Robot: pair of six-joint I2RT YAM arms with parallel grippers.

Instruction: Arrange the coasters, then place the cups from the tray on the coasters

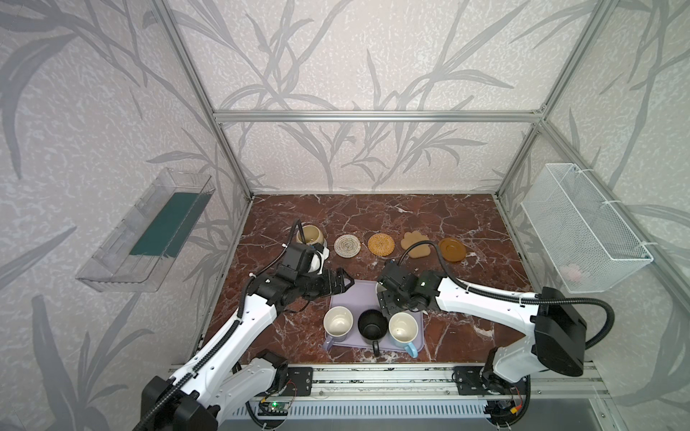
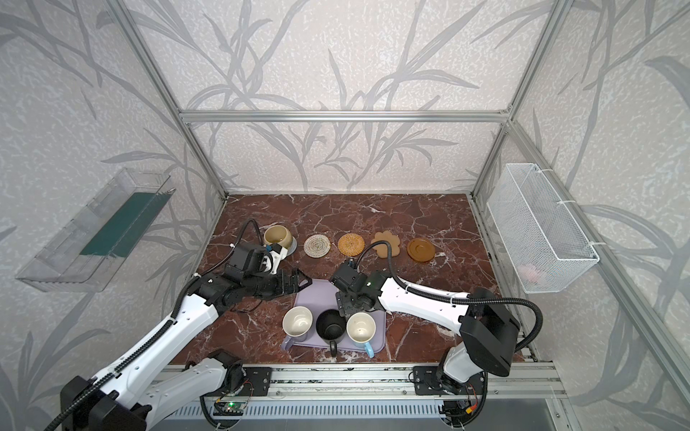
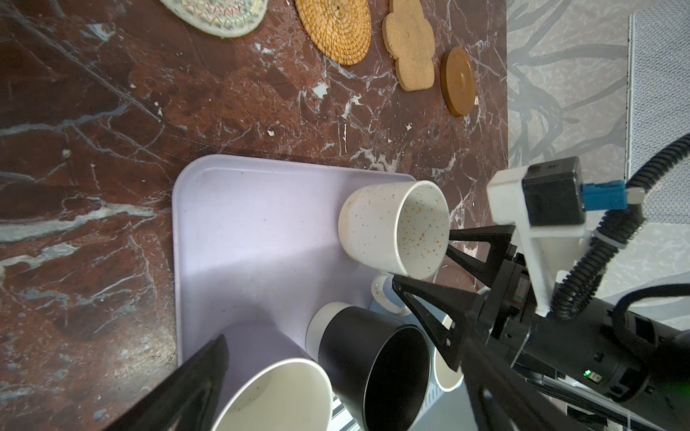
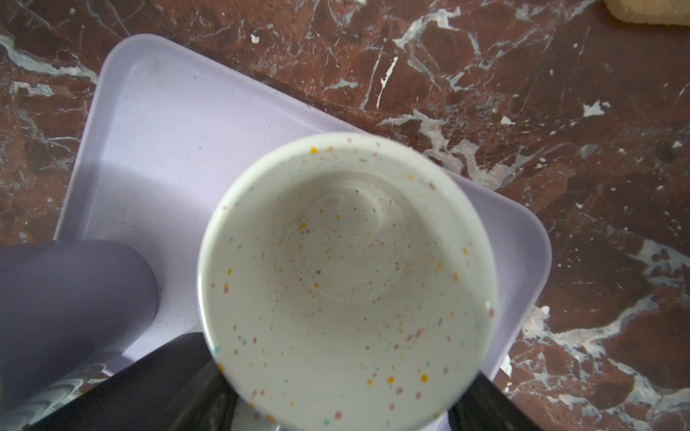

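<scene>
- The coasters [image 1: 381, 244] lie in a row across the middle of both top views. The beige-yellow cup [image 1: 309, 235] sits on the far-left one.
- The step now looks like picking up the speckled cup [image 3: 392, 227]. It stands at the upper right corner of the tray [image 3: 242, 224] in a top view.
- The right gripper [image 3: 422, 259] has its jaws apart around the cup's wall, near the handle. I think it is not squeezing yet.
- The left gripper [image 1: 345, 281] hangs over the tray's upper left corner, jaws wide apart, holding nothing.
- Next it should squeeze, lift straight up, miss the black cup [image 1: 372, 325], and go to the cream woven coaster [image 1: 347, 245].
</scene>
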